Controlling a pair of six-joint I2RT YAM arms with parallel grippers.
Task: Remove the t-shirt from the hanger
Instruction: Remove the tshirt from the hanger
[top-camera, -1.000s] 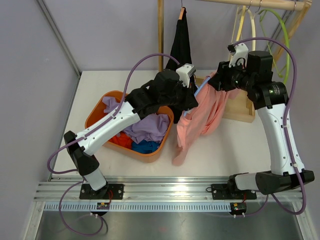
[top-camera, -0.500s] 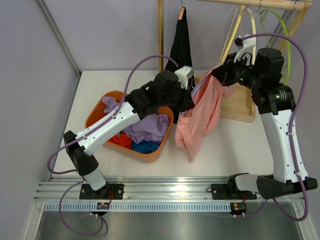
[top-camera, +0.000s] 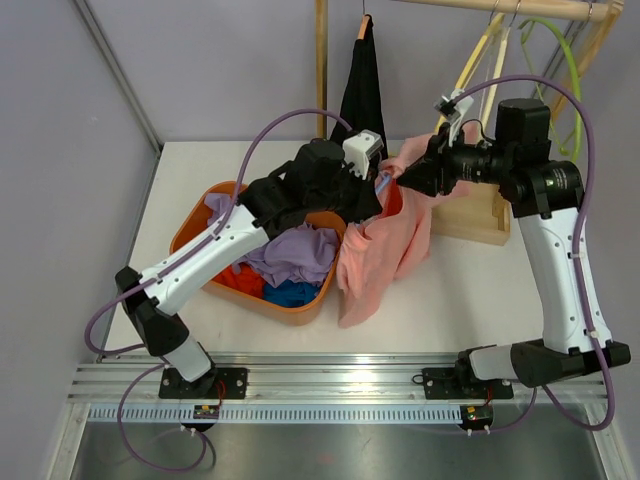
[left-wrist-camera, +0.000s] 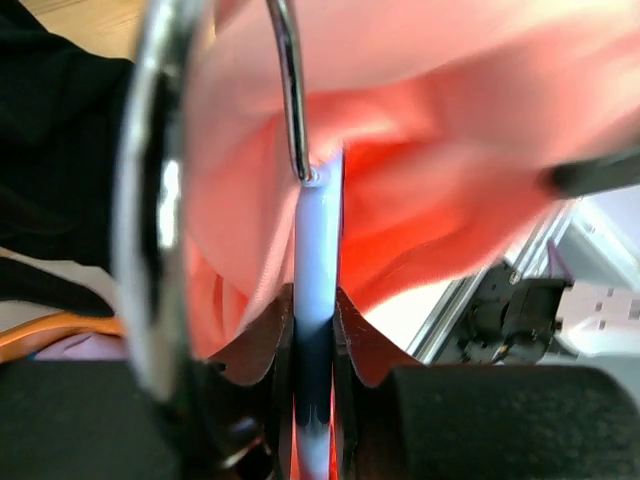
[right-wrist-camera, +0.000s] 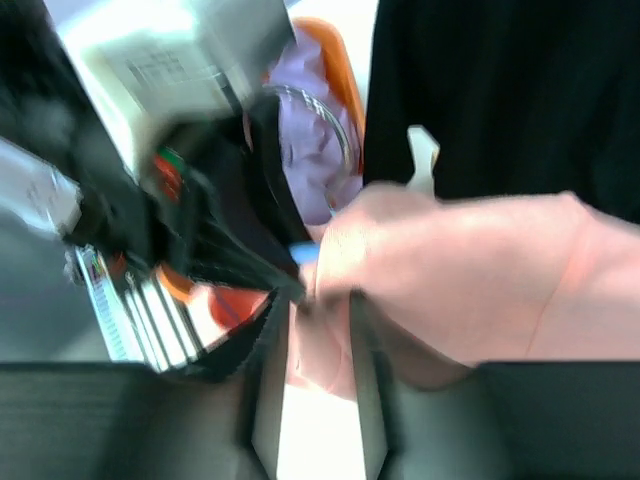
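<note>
Pink t-shirt on blue hanger, left hand clamped on hanger, right hand in cloth, grip unclear

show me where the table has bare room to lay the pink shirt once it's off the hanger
Bare white tabletop lies between the draped pink t-shirt and the right arm's white forearm. A second patch sits in the far left corner, behind the orange plastic basket. The middle is crowded: the left arm, shirt and basket overlap there.

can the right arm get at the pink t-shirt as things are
Likely yes: the right claw is at the pink t-shirt, cloth between its fingers, nothing in between; the left claw grips the blue hanger alongside.
</note>
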